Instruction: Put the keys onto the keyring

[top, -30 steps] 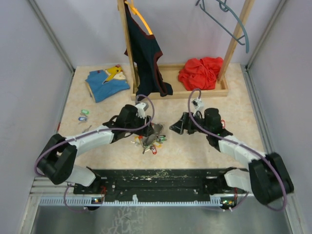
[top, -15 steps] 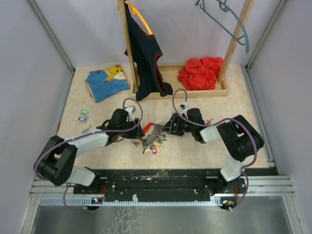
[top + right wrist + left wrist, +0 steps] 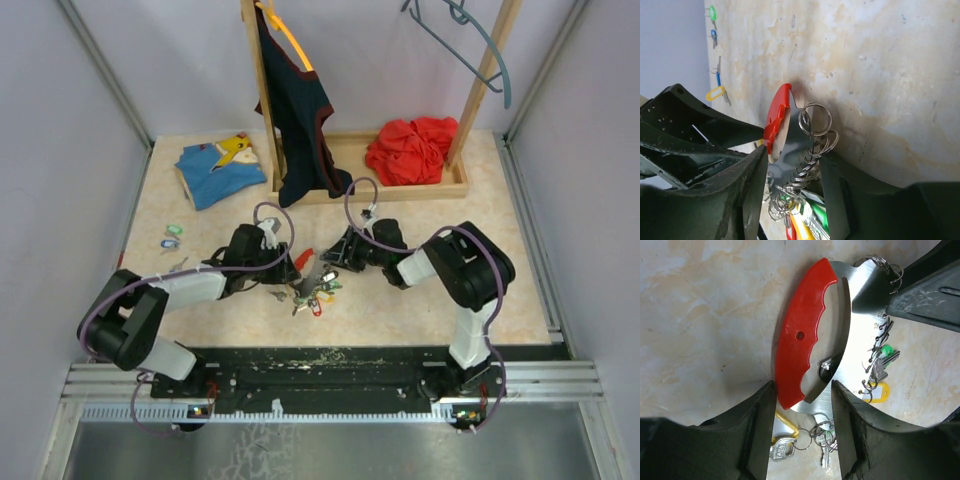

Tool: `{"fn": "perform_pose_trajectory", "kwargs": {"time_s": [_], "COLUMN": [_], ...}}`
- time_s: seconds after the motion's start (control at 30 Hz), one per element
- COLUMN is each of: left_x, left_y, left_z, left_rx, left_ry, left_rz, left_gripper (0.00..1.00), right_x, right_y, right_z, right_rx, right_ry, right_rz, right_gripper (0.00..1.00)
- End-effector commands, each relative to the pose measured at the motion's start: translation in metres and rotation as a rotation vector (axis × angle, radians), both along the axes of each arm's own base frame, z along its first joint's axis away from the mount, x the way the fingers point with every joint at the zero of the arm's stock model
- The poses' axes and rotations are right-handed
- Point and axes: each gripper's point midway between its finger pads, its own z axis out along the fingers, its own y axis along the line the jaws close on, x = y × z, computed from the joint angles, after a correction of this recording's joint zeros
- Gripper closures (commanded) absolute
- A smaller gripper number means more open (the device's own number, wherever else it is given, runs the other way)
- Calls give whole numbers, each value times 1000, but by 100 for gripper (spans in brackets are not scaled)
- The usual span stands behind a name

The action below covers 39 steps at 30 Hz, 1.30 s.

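Observation:
The keyring is a steel plate [image 3: 840, 315] with a red handle [image 3: 800, 335] and a row of wire rings [image 3: 815, 125] along one edge. It sits at the table's middle [image 3: 310, 262]. Several keys with green [image 3: 886, 351], yellow [image 3: 879, 391] and red tags hang from the rings [image 3: 316, 296]. My left gripper [image 3: 290, 264] [image 3: 804, 385] is shut on the handle end. My right gripper [image 3: 336, 254] [image 3: 792, 155] is closing on the ring end from the opposite side. Loose keys with a green tag [image 3: 173, 230], a blue tag [image 3: 170, 242] and a bare one [image 3: 178, 265] lie at the far left.
A wooden rack [image 3: 400, 190] at the back holds a dark hanging garment [image 3: 300, 110] and a red cloth [image 3: 410, 148]. A blue garment [image 3: 218, 170] lies at the back left. A teal hanger [image 3: 470, 40] hangs top right. Side walls close in the table.
My right gripper has moved left onto the ring end of the keyring, its arm folding in. My left gripper has drawn slightly left and down to the keyring, which has stayed in place.

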Motion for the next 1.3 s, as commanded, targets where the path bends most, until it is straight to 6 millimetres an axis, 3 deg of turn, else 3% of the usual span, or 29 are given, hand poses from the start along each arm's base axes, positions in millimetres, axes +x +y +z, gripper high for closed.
{"fn": "perform_pose_trajectory", "kwargs": {"time_s": [0.0,0.2,0.4,0.57,0.8,1.1,1.27], "left_x": [-12,-11,-1,8,2,-5,-8], "left_y": [0,-2,4,23,15,-7,-16], "left_z": [-18,-10,27,65,119,170,182], "left_rx": [-2,-29,-120,-251,-440,-562,-575], "left_ry": [53,34,-57,-136,-258,-327,-344], "left_rz": [-17,-16,41,108,43,-141,-238], "left_gripper": [46,45,37,30,25,25,27], "right_x": [-14,-13,-10,-7,-9,-22,-29], "right_y": [5,14,21,13,-1,-4,-5], "right_z": [-30,-9,45,100,159,195,206], "right_rx": [-31,47,208,386,548,584,598], "right_ry": [79,15,-127,-252,-414,-570,-627], "right_rz": [21,50,85,95,127,209,243], "right_gripper": [56,74,99,100,100,100,100]}}
